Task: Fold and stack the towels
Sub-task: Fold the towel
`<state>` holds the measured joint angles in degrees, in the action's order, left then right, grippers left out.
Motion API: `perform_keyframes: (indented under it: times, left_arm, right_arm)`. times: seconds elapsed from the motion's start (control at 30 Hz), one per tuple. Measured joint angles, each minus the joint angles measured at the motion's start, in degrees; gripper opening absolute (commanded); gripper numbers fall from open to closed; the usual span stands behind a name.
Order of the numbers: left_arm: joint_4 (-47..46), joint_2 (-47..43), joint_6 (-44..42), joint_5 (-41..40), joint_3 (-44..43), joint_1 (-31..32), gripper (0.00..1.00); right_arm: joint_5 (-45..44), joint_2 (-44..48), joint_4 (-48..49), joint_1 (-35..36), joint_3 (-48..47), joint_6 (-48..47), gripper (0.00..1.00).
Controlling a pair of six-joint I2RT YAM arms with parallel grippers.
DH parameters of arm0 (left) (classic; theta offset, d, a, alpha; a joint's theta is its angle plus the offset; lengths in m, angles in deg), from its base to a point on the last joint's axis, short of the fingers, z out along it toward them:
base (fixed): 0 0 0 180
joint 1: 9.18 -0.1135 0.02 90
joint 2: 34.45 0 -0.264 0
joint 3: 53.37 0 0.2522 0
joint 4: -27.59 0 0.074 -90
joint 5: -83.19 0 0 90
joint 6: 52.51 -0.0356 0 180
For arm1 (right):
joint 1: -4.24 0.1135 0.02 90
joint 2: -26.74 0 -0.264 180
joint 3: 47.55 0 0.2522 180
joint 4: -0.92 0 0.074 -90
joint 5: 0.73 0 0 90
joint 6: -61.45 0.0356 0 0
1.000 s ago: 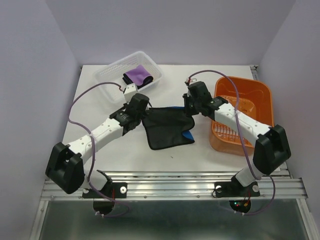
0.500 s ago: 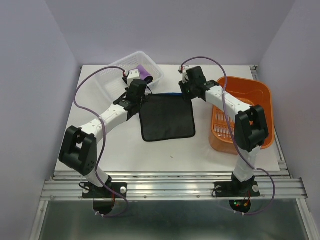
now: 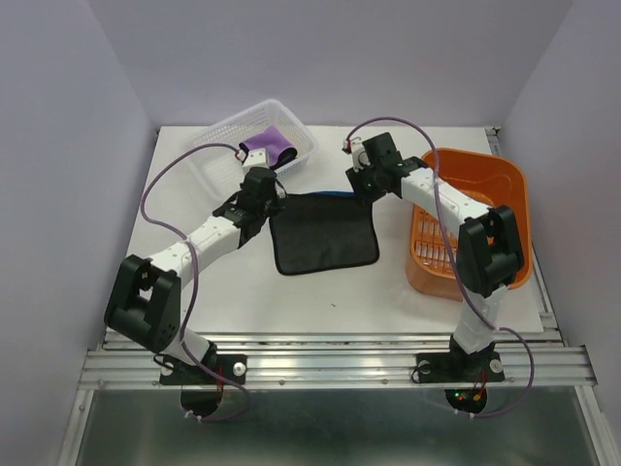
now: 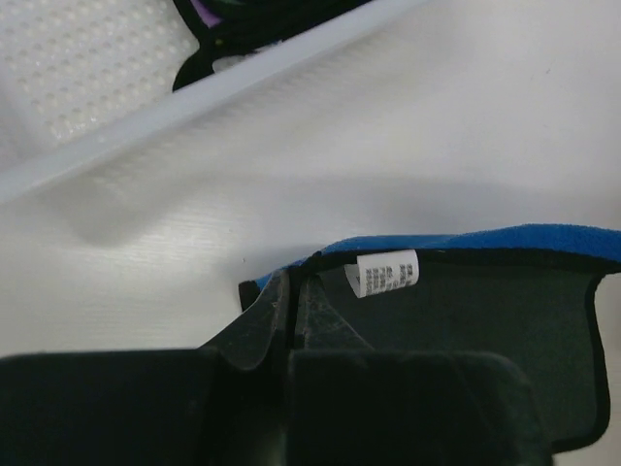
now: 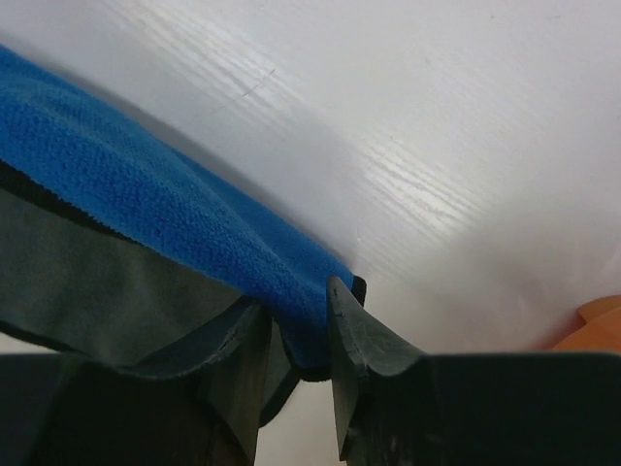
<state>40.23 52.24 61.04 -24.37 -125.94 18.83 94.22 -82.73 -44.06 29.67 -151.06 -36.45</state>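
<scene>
Both grippers have travelled away from the arm bases since a second ago, drawing the blue towel [image 3: 325, 233] along with them. It is now spread out with its far edge raised off the counter [image 3: 320, 296], dark backing up, with black edging along its border.

The left gripper [image 4: 288, 306] is closed tight on the towel's far left corner. A white label [image 4: 387, 273] sits just to the right of its fingertips, and a strip of bright blue shows along the edge beyond.

The right gripper [image 5: 299, 340] sits at the far right corner, with a finger on either side of the blue pile. Whether the fingers press on the cloth cannot be told.

The towel stretches between the two grippers and back from them toward the bases. Beyond the left gripper stands the white mesh basket [image 3: 209, 155], which holds the purple towel [image 3: 270, 146]. To the right of the right gripper, the orange basket [image 3: 485, 170] rests on the counter.
</scene>
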Motion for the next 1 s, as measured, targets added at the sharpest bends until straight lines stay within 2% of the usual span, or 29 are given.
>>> perform_keyframes:
  times: [0.3,0.37,0.43,0.5,0.6,0.77,0.8,0.83,0.87,0.93,0.97,1.0]
  left_arm:
    - [-3.7,-8.8,5.6,6.5,13.1,0.0,0.00]
    - [-4.0,-9.6,6.1,7.7,15.3,0.0,0.00]
    - [-4.2,-10.2,6.8,9.4,16.9,0.1,0.00]
    - [-4.6,-10.2,7.1,10.1,17.4,0.5,0.00]
    - [-5.9,-10.3,7.9,11.3,18.7,1.0,0.00]
    - [-6.4,-11.5,9.1,12.7,21.4,1.7,0.01]
    - [-6.4,-11.6,9.5,12.8,21.7,1.9,0.03]
    - [-6.4,-11.8,9.9,13.1,22.2,2.0,0.19]
    - [-6.4,-11.8,10.3,13.1,22.6,2.1,0.31]
    - [-5.8,-11.8,10.9,13.0,23.4,2.6,0.47]
    - [-5.2,-11.8,11.6,12.9,23.6,2.9,0.63]
    - [-4.5,-11.8,12.1,12.6,23.8,3.2,0.68]
  right_arm:
    - [4.9,7.2,-1.5,-0.2,8.3,-3.8,0.36]
    - [6.1,8.9,-2.1,-0.2,10.5,-4.7,0.32]
    - [7.0,10.2,-2.2,-0.2,12.1,-5.5,0.21]
    - [7.7,11.0,-2.4,-0.2,13.0,-6.0,0.16]
    - [8.0,11.4,-2.6,-0.2,13.6,-6.1,0.15]
    - [7.9,11.6,-2.9,0.2,13.8,-5.8,0.25]
    - [7.8,11.6,-2.9,0.3,13.8,-5.4,0.26]
    - [7.2,11.7,-2.9,0.6,13.8,-4.9,0.31]
    - [6.8,11.8,-2.9,0.9,13.8,-4.4,0.32]
    - [5.2,12.1,-2.8,2.3,13.8,-2.6,0.44]
    - [3.7,12.2,-2.8,3.4,13.8,-1.7,0.45]
    - [2.3,12.2,-2.8,4.8,13.8,-0.6,0.50]
